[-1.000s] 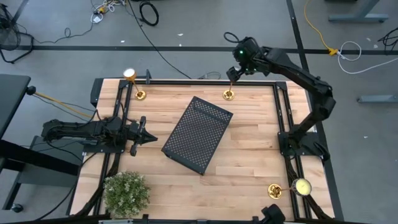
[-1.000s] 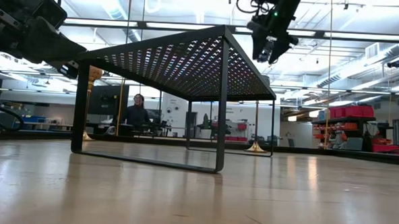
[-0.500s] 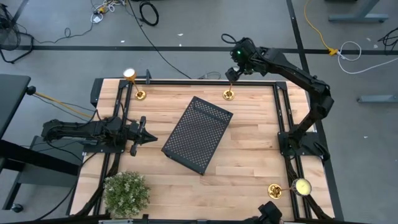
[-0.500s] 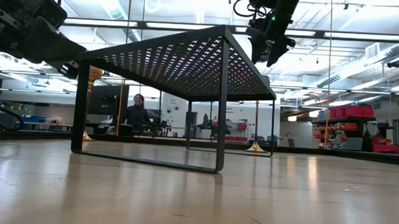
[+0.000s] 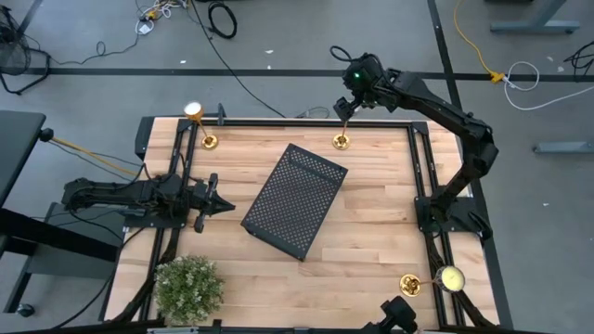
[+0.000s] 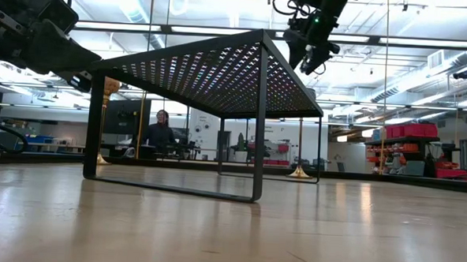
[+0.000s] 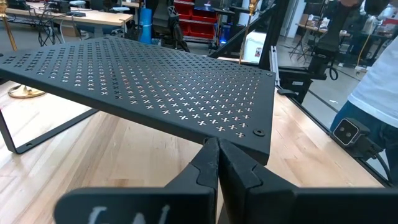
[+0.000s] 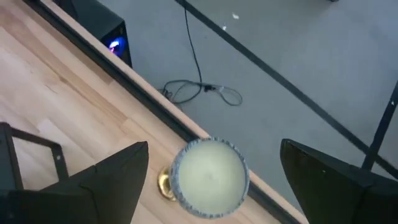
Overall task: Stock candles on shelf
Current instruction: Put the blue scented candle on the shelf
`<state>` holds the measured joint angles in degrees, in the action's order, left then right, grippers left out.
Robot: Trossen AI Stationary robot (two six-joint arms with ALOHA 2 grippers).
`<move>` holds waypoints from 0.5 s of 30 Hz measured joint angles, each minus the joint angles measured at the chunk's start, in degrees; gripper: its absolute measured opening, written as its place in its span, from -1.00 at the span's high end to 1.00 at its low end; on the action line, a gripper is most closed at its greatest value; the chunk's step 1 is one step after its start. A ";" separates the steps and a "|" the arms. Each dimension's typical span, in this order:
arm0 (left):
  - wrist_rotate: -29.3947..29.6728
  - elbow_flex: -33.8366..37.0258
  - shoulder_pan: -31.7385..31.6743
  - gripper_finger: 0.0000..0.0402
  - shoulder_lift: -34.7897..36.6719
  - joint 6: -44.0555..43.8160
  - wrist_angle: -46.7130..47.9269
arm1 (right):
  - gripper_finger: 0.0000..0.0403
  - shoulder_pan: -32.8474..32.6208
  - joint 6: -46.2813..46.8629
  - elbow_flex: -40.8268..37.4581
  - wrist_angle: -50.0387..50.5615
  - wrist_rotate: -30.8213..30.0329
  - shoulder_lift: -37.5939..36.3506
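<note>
The black perforated shelf stands on its legs mid-table, turned askew. Three gold candles stand upright on their round bases: one at the far left, one at the far middle, one at the near right. My right gripper hovers open above the far-middle candle. In the right wrist view its fingers stand on either side of the cream top, apart from it. My left gripper is shut and empty, at about shelf-top height at the table's left, pointing at the shelf.
A bushy green plant stands at the near left corner. Bare wood lies to the shelf's right and near side. Black rails run along the table's edges. A person sits in the room beyond the table.
My right gripper has drifted a little up and toward the table's left above the far-middle candle, tipping slightly. It has stayed open.
</note>
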<state>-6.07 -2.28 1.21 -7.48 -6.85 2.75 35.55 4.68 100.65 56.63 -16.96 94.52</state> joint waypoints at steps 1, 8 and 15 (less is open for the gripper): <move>0.00 0.02 0.00 0.93 0.02 0.00 0.01 | -0.81 0.00 0.43 0.01 0.10 -0.07 0.00; 0.00 0.02 -0.01 0.93 0.02 0.00 -0.01 | -0.81 0.00 -0.66 0.00 0.06 0.30 -0.01; 0.00 0.02 0.00 0.93 0.02 0.00 -0.01 | -0.81 0.09 2.14 -0.01 -0.33 2.89 -0.02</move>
<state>-6.07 -2.27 1.21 -7.46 -6.85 2.74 35.64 6.82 100.64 56.29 -14.07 94.50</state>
